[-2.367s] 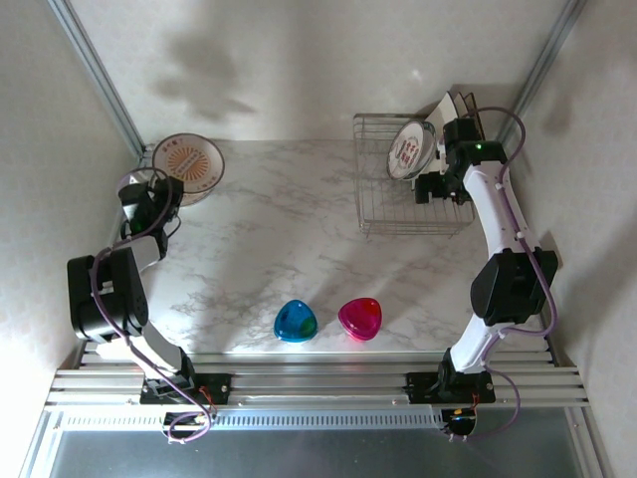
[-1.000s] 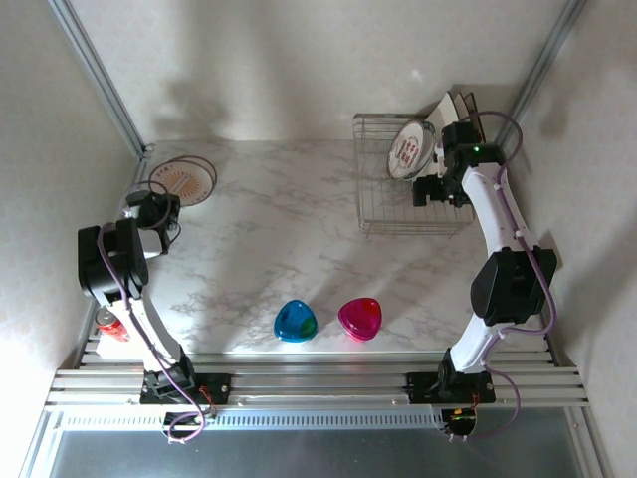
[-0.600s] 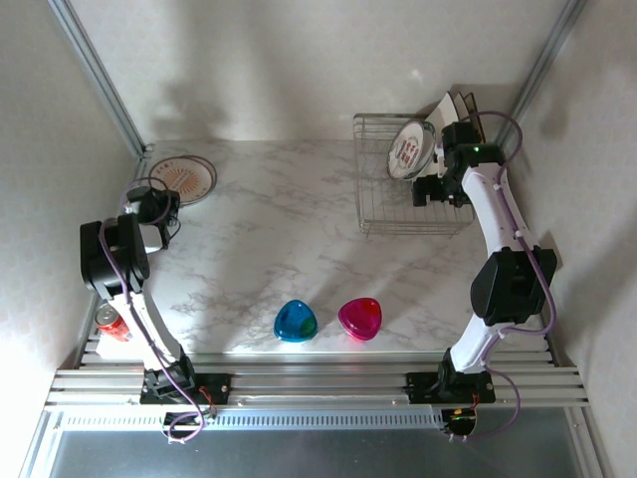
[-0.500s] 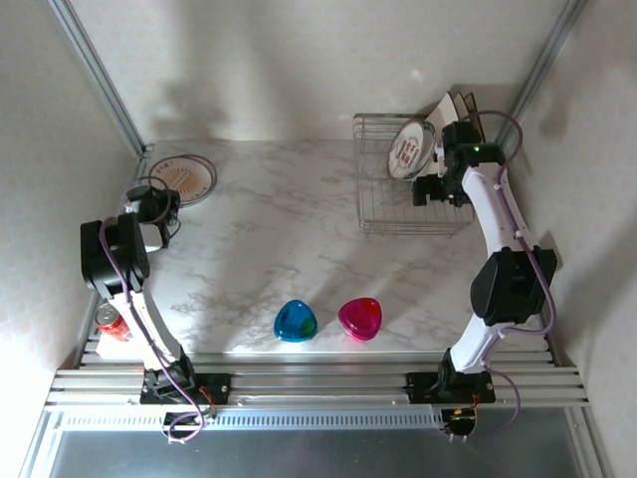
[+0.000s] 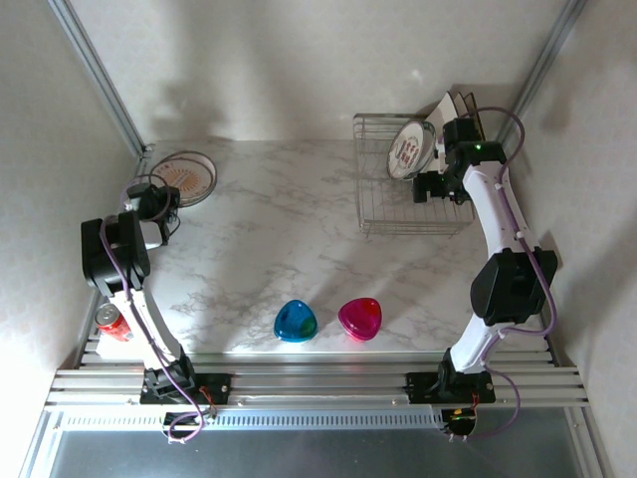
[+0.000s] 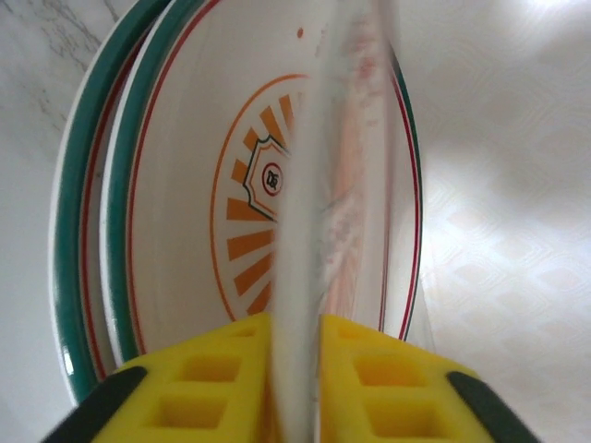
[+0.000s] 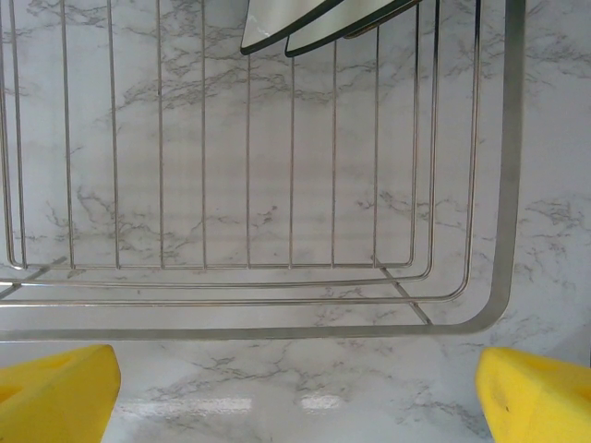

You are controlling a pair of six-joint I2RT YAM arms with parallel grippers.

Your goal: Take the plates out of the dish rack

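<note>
A white plate (image 5: 184, 176) with a green rim and an orange sunburst lies at the table's far left corner, stacked on another like it (image 6: 78, 231). My left gripper (image 5: 157, 201) sits at its near edge. In the left wrist view the plate's pale rim (image 6: 297, 277) stands between the yellow pads (image 6: 212, 378), which press on both sides. The dish rack (image 5: 376, 204) stands at the far right, with round plates (image 5: 410, 149) upright at its back. My right gripper (image 5: 441, 186) hovers over the rack's right side, wide open (image 7: 295, 397), above the wire floor (image 7: 249, 185) and the plates' lower edges (image 7: 277, 23).
A blue dish (image 5: 296, 321) and a pink dish (image 5: 359, 318) sit near the front middle. A red can (image 5: 111, 321) lies by the left arm's base. Walls and slanted metal posts (image 5: 95, 75) close in both far corners.
The left arm has lowered the plate from a tilt to flat at the far left corner and drawn back slightly. The right arm has barely moved.
</note>
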